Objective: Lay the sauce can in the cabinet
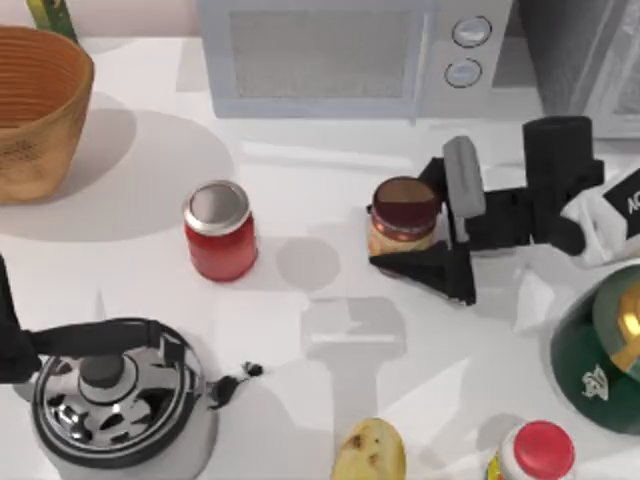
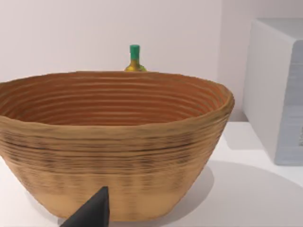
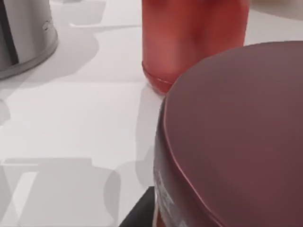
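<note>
The sauce can [image 1: 404, 214], with a maroon lid and a yellow label, sits between the fingers of my right gripper [image 1: 432, 222], which is shut on it right of the table's middle. Its round shadow falls apart from it on the table, so it hangs above the surface. In the right wrist view the maroon lid of the sauce can [image 3: 236, 137] is very near. The dark grey cabinet [image 1: 580, 50] stands at the back right. My left arm [image 1: 8, 340] is parked at the left edge, and one black fingertip [image 2: 92, 213] shows before the basket.
A white microwave [image 1: 340, 55] stands at the back. A red can [image 1: 220, 230] is left of the sauce can, a wicker basket [image 1: 35, 110] is far left, and a kettle [image 1: 115, 395] is front left. A green rounded object [image 1: 605, 350] and a red-capped bottle [image 1: 535, 450] lie front right.
</note>
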Tool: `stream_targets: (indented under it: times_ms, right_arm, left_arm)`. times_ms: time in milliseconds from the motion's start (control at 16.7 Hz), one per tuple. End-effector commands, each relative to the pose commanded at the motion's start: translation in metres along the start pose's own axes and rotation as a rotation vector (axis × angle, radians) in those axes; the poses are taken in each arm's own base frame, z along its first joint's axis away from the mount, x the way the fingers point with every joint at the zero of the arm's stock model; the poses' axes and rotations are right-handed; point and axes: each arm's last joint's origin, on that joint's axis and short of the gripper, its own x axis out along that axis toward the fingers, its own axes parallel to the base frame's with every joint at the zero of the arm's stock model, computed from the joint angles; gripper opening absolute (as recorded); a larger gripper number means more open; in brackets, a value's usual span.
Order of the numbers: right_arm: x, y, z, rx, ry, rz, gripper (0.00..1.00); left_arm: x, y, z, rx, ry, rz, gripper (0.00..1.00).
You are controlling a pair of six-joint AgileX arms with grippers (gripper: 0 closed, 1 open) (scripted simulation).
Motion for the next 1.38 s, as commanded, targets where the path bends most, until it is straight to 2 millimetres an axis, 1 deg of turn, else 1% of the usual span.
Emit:
stream_targets:
  times_ms: [180, 300, 360, 480, 660, 840, 960, 1080, 1380]
  right_arm:
    - [-0.001, -0.001, 0.001, -0.002, -0.001, -0.004, 0.00]
    - [0.000, -0.005, 0.009, -0.005, -0.005, 0.003, 0.00]
    - [0.001, -0.008, 0.017, -0.007, -0.007, 0.009, 0.00]
    - [0.000, -0.013, 0.038, -0.011, -0.012, 0.017, 0.00]
    - [-0.008, -0.015, 0.081, -0.014, -0.014, 0.019, 0.00]
    - [-0.019, -0.010, 0.120, -0.011, -0.009, 0.012, 0.00]
    - [-0.027, -0.004, 0.139, -0.006, -0.004, 0.003, 0.00]
    - [-0.031, -0.001, 0.147, -0.002, -0.001, -0.004, 0.00]
    - [-0.029, -0.001, 0.147, -0.002, -0.002, 0.000, 0.00]
  left_arm:
    - [0.000, 0.000, 0.000, 0.000, 0.000, 0.000, 1.00]
    - [0.000, 0.000, 0.000, 0.000, 0.000, 0.000, 1.00]
    - [0.000, 0.000, 0.000, 0.000, 0.000, 0.000, 1.00]
    - [0.000, 0.000, 0.000, 0.000, 0.000, 0.000, 1.00]
    - [0.000, 0.000, 0.000, 0.000, 0.000, 0.000, 1.00]
    - [0.000, 0.000, 0.000, 0.000, 0.000, 0.000, 1.00]
    - [0.000, 0.000, 0.000, 0.000, 0.000, 0.000, 1.00]
    - [0.000, 0.000, 0.000, 0.000, 0.000, 0.000, 1.00]
    - [0.000, 0.000, 0.000, 0.000, 0.000, 0.000, 1.00]
